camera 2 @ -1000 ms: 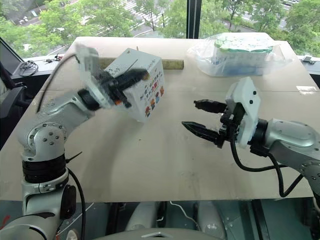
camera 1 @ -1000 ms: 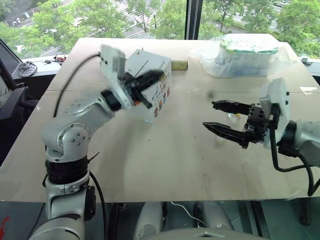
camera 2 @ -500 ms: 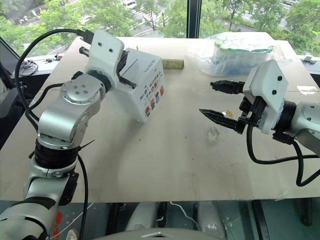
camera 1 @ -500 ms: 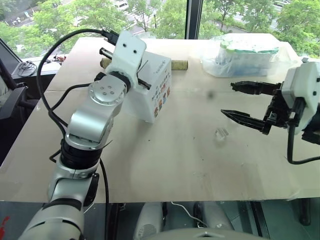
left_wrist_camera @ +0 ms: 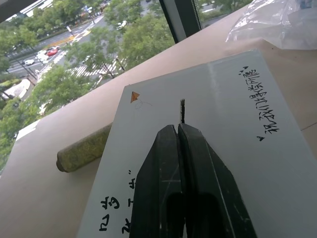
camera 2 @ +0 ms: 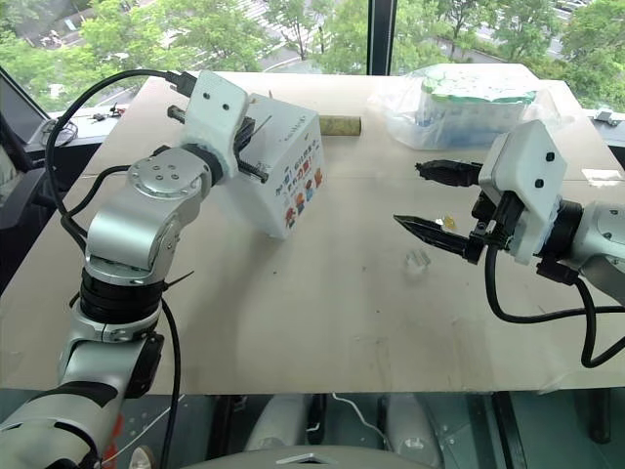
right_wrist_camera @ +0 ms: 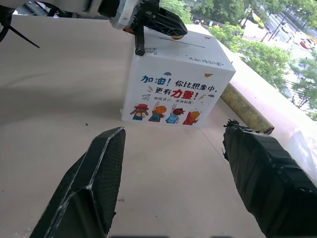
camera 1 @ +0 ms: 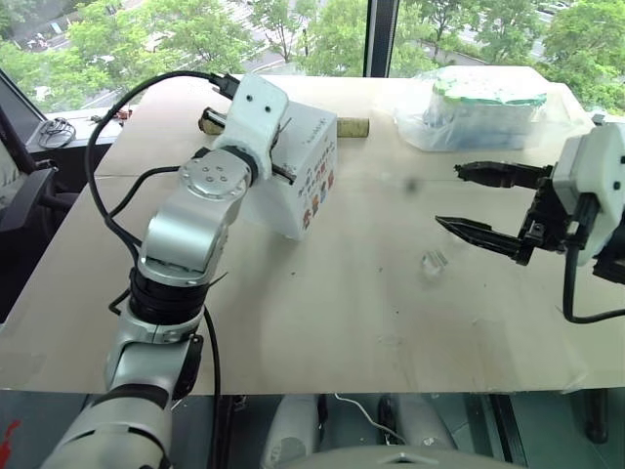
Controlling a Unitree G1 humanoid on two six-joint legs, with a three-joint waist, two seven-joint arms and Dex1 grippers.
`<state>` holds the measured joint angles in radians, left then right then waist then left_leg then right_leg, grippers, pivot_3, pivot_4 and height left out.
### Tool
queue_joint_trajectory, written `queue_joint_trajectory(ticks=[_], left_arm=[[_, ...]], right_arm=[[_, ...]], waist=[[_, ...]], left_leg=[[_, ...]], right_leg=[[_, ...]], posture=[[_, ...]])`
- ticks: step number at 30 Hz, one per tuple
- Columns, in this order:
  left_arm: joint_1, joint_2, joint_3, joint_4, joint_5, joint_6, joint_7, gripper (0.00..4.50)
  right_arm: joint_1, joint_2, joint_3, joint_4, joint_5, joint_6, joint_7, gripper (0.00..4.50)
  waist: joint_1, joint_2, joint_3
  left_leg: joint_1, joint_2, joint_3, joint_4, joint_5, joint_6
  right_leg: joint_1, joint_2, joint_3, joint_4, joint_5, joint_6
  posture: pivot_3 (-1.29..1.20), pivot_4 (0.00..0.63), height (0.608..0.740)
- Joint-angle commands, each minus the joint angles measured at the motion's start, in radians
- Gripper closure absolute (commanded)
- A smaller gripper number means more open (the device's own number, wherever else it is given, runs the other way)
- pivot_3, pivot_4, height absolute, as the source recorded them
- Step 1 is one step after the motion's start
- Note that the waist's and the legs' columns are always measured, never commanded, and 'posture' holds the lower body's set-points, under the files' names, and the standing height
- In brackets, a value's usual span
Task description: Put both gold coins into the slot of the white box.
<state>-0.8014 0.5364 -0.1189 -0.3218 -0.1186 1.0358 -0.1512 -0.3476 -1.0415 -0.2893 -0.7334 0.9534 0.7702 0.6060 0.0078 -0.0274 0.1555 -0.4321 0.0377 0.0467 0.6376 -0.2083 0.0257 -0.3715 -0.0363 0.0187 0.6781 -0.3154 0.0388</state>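
- Just ahead of left gripper (left_wrist_camera: 178, 128) tips: slot (left_wrist_camera: 182, 106), a dark slit in the top of white box (left_wrist_camera: 237, 163); black fingers pressed together, aimed along it.
- At those tips, from the right wrist: gold glint (right_wrist_camera: 173, 36), maybe one of the gold coins; too small to tell.
- Between spread fingers of right gripper (camera 2: 407, 192), well apart from box: yellow speck (camera 2: 447, 223) on table (camera 2: 322, 322), likely the other coin; nothing pinched.
- Judged: one insertion under way at best; other coin not yet picked up.
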Motion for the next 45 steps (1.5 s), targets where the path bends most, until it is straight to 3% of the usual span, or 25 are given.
queue_joint_trajectory(ticks=[1,22,45], left_arm=[[-0.006,-0.015,0.037,-0.008,0.014,0.029,-0.001,4.50],[-0.020,-0.091,0.118,-0.058,-0.031,0.143,-0.058,4.50],[-0.041,-0.097,0.154,0.006,-0.045,0.118,-0.093,4.50]], right_arm=[[-0.002,-0.006,-0.045,-0.022,0.012,-0.002,-0.004,1.11],[0.018,-0.015,-0.061,-0.029,0.016,0.010,0.004,1.11],[-0.015,0.012,-0.158,0.027,0.113,0.001,-0.023,1.11]], waist=[[0.000,0.000,0.000],[0.005,0.000,0.000],[0.006,0.000,0.000]], left_leg=[[0.000,0.000,0.000,0.000,0.000,0.000],[0.000,0.000,0.000,0.001,0.000,0.000],[-0.001,0.000,-0.001,0.002,0.000,0.000]], right_leg=[[0.000,0.000,0.000,0.000,0.000,0.000],[0.000,0.000,0.000,0.000,0.000,0.000],[0.001,0.000,-0.001,0.000,0.000,0.000]], posture=[[0.00,0.150,0.740],[0.00,0.150,0.740],[0.00,0.150,0.740]])
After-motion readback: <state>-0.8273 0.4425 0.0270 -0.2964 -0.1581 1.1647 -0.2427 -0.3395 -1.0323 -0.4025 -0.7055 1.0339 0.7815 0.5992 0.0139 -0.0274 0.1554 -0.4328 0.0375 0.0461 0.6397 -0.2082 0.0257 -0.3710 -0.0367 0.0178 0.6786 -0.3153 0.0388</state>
